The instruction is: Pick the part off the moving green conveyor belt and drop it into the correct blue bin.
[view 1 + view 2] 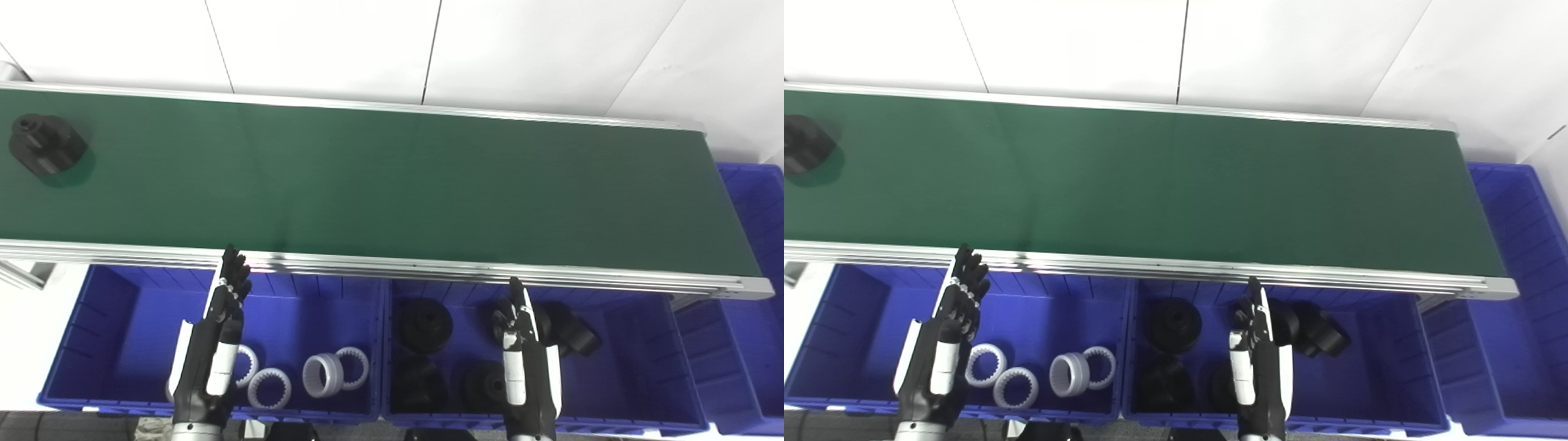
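A black flanged part [44, 145] lies at the far left end of the green conveyor belt [380, 184]. My left hand [214, 343] hovers open over the left blue bin [110, 318], fingers pointing toward the belt's near rail, holding nothing. The right hand [523, 355] is open too, raised over the middle blue bin [637, 361]. Both hands are well short of the part. The left bin holds several white toothed rings [324, 373]; the middle bin holds several black parts [425, 324].
An aluminium rail [429, 266] edges the belt's near side, just beyond the fingertips. A third blue bin [756, 257] sits past the belt's right end. White wall panels stand behind the belt.
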You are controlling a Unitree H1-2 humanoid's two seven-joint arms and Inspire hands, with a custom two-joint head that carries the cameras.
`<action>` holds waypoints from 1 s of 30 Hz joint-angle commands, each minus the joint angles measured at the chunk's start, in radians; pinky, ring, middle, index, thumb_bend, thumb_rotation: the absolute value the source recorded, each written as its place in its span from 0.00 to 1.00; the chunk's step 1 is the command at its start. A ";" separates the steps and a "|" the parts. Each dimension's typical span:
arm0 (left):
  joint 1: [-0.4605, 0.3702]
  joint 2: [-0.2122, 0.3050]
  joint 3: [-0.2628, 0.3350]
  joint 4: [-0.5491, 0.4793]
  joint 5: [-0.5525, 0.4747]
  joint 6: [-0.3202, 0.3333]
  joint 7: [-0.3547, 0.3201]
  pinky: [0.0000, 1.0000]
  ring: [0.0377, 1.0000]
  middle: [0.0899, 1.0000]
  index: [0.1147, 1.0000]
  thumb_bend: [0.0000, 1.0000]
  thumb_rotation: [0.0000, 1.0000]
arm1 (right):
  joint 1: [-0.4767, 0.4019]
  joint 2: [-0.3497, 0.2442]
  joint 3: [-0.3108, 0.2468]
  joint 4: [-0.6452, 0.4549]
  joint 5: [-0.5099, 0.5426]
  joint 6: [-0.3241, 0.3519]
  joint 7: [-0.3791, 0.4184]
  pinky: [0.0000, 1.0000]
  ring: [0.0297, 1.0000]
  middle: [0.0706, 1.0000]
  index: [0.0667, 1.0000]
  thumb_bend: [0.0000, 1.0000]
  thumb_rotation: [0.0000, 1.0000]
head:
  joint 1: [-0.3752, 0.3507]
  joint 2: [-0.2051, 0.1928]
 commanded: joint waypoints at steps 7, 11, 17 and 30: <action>-0.011 0.005 -0.004 -0.013 0.011 -0.054 -0.002 1.00 1.00 1.00 1.00 0.67 0.90 | 0.005 0.003 0.005 -0.020 0.008 -0.042 0.017 0.89 0.95 0.99 0.97 0.77 1.00 | 0.000 0.000; -0.012 0.004 -0.004 -0.013 0.006 -0.052 -0.003 1.00 1.00 1.00 1.00 0.65 0.89 | 0.004 0.004 0.004 -0.017 0.011 -0.047 0.018 0.89 0.95 0.99 0.97 0.76 1.00 | 0.000 0.000; -0.014 0.007 -0.001 -0.006 0.017 -0.070 -0.001 0.99 1.00 1.00 1.00 0.64 0.91 | 0.005 0.005 0.006 -0.017 0.004 -0.048 0.017 0.89 0.94 0.99 0.97 0.76 1.00 | 0.002 -0.002; -0.017 0.007 -0.003 -0.007 -0.002 -0.066 -0.006 1.00 1.00 1.00 1.00 0.61 0.90 | 0.003 0.005 0.005 -0.018 0.002 -0.045 0.016 0.87 0.94 0.98 0.97 0.76 1.00 | 0.001 -0.001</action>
